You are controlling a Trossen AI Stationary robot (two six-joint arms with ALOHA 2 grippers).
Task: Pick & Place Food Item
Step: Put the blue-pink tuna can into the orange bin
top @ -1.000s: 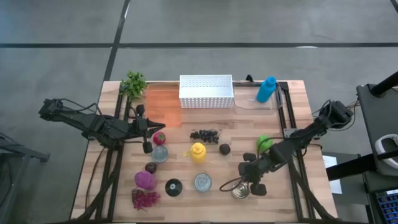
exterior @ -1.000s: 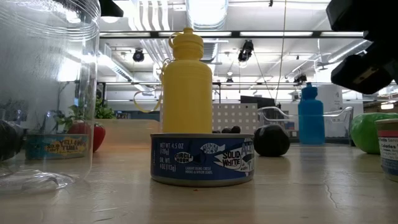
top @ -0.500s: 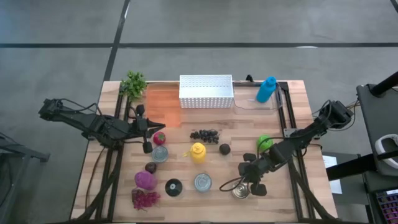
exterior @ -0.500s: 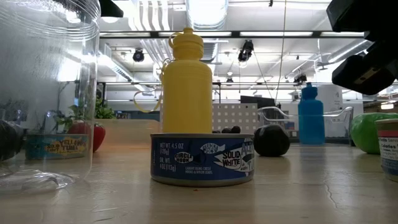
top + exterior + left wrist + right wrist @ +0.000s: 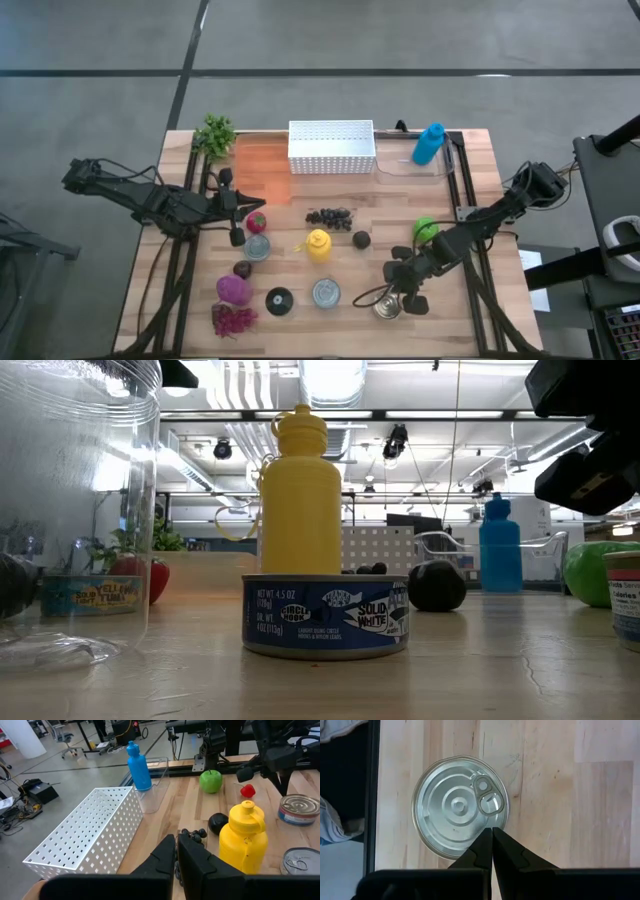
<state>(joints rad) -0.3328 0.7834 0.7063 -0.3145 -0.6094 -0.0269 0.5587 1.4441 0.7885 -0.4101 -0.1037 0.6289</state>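
Food lies about the wooden table: a red strawberry (image 5: 257, 221), dark grapes (image 5: 329, 215), a green apple (image 5: 424, 229), a dark round fruit (image 5: 361, 238), purple pieces at the near left, and several cans. My right gripper (image 5: 398, 292) is shut and hangs above a silver pull-tab can (image 5: 457, 805), which stands on its base near the table's near right; the gripper (image 5: 590, 440) is just above that can (image 5: 625, 595). My left gripper (image 5: 250, 204) is shut, level and just left of the strawberry, pointing toward the table's right side (image 5: 175, 855).
A yellow bottle (image 5: 318, 244) stands mid-table behind a blue-labelled tuna can (image 5: 325, 617). A white perforated basket (image 5: 331, 147) and a clear tray with a blue bottle (image 5: 428, 143) sit along the far edge. A small plant (image 5: 214, 133) stands at the far left corner, and a clear jar (image 5: 70, 510) stands close to the low camera.
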